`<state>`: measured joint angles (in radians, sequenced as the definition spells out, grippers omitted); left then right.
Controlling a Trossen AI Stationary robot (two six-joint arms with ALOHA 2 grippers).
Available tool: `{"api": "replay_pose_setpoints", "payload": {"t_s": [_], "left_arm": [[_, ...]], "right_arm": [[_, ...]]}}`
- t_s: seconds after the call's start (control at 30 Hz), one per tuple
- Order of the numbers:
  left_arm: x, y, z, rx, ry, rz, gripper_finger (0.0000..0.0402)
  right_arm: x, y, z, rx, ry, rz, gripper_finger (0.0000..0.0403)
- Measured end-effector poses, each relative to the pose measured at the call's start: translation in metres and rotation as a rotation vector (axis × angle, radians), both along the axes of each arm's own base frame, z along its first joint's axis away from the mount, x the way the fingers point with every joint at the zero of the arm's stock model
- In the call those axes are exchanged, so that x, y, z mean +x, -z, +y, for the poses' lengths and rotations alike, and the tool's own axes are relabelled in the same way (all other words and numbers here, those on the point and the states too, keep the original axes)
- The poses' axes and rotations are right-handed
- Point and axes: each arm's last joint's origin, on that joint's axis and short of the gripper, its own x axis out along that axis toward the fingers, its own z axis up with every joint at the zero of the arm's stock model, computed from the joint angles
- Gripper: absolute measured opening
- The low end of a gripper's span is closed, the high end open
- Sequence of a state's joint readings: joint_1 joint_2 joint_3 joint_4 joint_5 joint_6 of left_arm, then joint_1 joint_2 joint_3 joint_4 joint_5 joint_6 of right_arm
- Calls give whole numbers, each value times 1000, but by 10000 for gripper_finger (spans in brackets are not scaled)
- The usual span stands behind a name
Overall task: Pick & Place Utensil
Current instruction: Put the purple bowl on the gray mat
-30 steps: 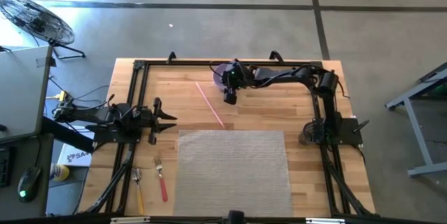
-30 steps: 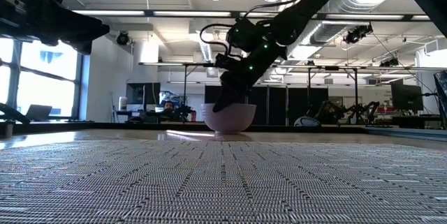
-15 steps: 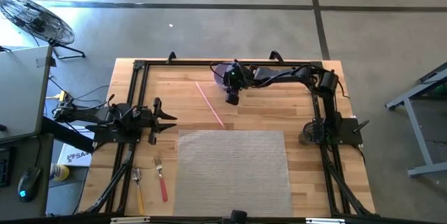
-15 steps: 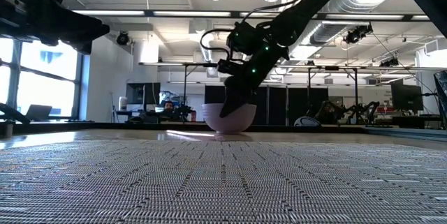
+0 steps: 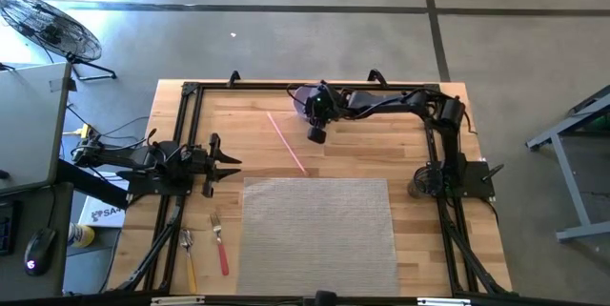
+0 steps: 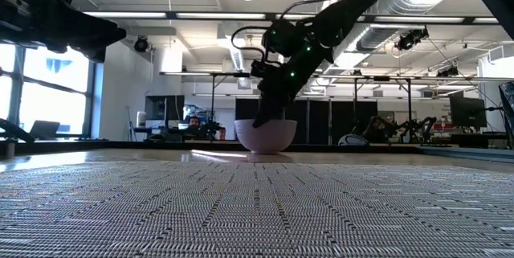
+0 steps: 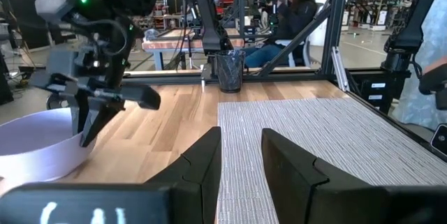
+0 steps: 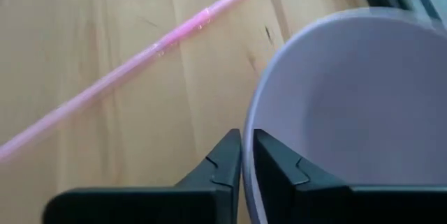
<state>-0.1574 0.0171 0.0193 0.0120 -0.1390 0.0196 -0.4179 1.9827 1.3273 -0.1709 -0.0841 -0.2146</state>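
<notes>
A lavender bowl stands on its base on the wood near the table's far edge, and shows in the low view and the right wrist view. My right gripper is at the bowl's near rim, shut on it. A pink straw lies flat beside the bowl. A yellow-handled spoon and a red-handled fork lie near the table's near left corner. My left gripper waits open at the left side. My right gripper has the bowl's rim on its near side, one finger inside the bowl and one outside. The fingers come from above, slanting down. The bowl sits upright with its base on the table.
A grey woven mat covers the near middle of the table. A black mesh cup stands at the right edge by the right arm's base. Black frame rails run along the table's edges. A seated person shows beyond the table.
My right gripper has shifted slightly toward the table's right along the bowl's near rim, and its wrist has tipped a little. The bowl stays on the table at about the same place.
</notes>
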Motion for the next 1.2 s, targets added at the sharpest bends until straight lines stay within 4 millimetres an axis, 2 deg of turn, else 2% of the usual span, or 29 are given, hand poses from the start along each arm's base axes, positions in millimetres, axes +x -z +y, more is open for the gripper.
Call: {"api": "replay_pose_setpoints", "payload": {"t_s": [0.1,0.3,0.43,0.63,0.83,1.07,1.2], "left_arm": [[0,0,0,0,0,0,101],[0,0,0,0,0,0,101],[0,0,0,0,0,0,101],[0,0,0,0,0,0,101],[0,0,0,0,0,0,101],[0,0,0,0,-1,0,101],[0,0,0,0,1,0,101]], "right_arm": [[-1,-7,6,0,-14,-2,8],[0,-11,18,17,-29,14,17],[1,-10,28,14,-31,46,7],[7,-11,54,-46,-32,90,12],[11,-20,96,-71,-52,101,6],[4,-43,157,-91,-34,87,5],[-3,-52,198,-55,-83,79,8]]}}
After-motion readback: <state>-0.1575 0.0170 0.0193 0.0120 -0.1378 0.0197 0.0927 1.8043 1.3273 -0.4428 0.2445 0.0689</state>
